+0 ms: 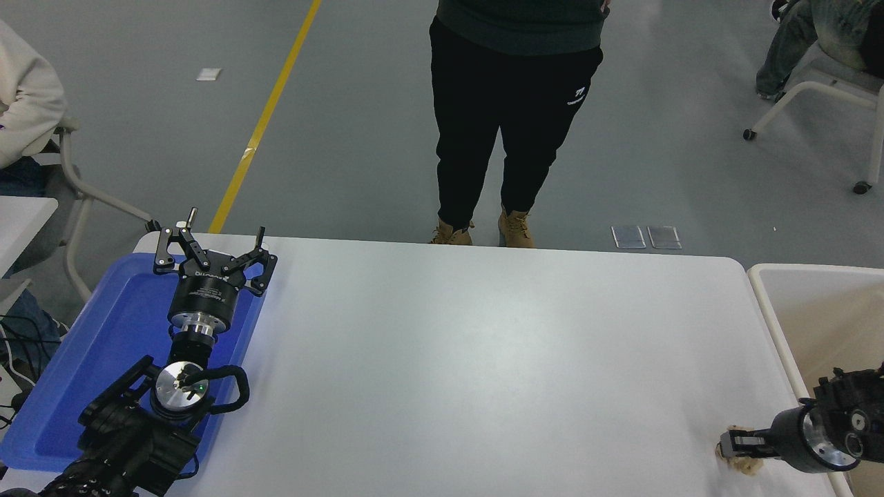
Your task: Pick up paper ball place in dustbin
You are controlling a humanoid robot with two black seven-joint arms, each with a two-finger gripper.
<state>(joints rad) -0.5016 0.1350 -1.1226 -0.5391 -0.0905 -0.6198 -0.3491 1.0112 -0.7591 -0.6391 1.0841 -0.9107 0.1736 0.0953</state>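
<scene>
- Right gripper (732, 444) is down at the table's (483, 359) near right corner, reaching in from the bin (766, 310) side and pointing left.
- Its fingers look pulled in tight around the ball (742, 462), which sits on the table surface right at that corner. Only scraps of tan paper peek out above and below the fingers, so most of the ball is hidden. Can't tell whether it's lifted off the table or resting on it.
- The bin stands just off the table's right edge, right beside the gripper's wrist. Ball is close to it but not inside.
- Left gripper (210, 247) is parked over the blue tray (83, 386) at the table's left end, fingers spread wide with nothing between them.
- A person (514, 117) in black trousers and tan boots stands at the table's far edge, about the middle.
</scene>
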